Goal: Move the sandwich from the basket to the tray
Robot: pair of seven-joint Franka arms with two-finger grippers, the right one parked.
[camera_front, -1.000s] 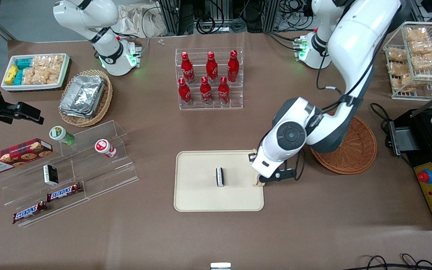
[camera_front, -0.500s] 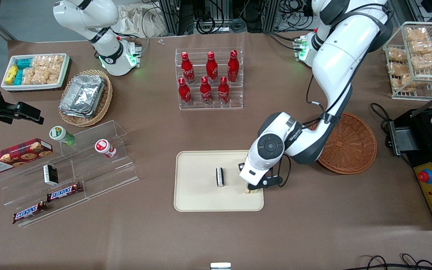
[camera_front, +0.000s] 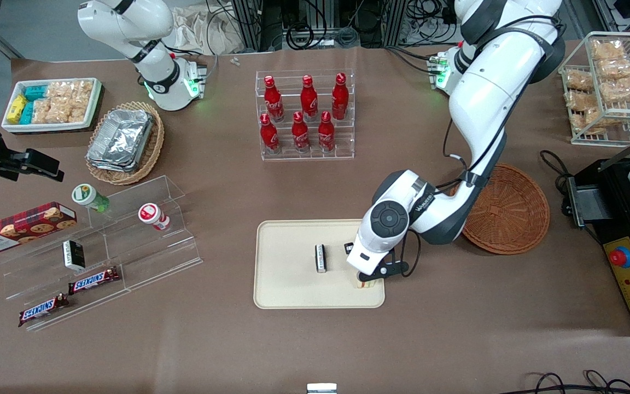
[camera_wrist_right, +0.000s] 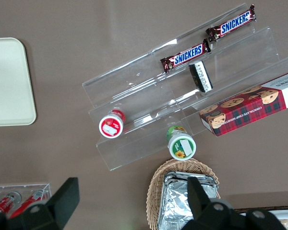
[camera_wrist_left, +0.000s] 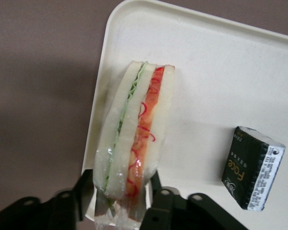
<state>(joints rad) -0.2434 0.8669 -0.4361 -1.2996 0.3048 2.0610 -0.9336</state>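
Observation:
My gripper [camera_front: 366, 278] [camera_wrist_left: 120, 191] is shut on the sandwich [camera_wrist_left: 134, 143], a wrapped wedge of pale bread with green and red filling. It hangs low over the beige tray [camera_front: 287, 290] [camera_wrist_left: 206, 72], at the tray's corner nearest the basket end and close to the rim; I cannot tell whether it touches the tray. In the front view only a sliver of the sandwich [camera_front: 365, 283] shows under the wrist. The round reddish-brown basket [camera_front: 512, 210] lies empty beside the tray, toward the working arm's end.
A small black packet [camera_front: 321, 258] [camera_wrist_left: 252, 167] stands on the tray near its middle. A rack of red bottles [camera_front: 305, 115] stands farther from the front camera. Acrylic steps with snack bars and cups [camera_front: 101, 246] lie toward the parked arm's end. A black machine [camera_front: 629, 230] sits by the basket.
My gripper carried the sandwich from the tray's edge by the basket inward over the tray and nearer the front camera, slowing over the last half second.

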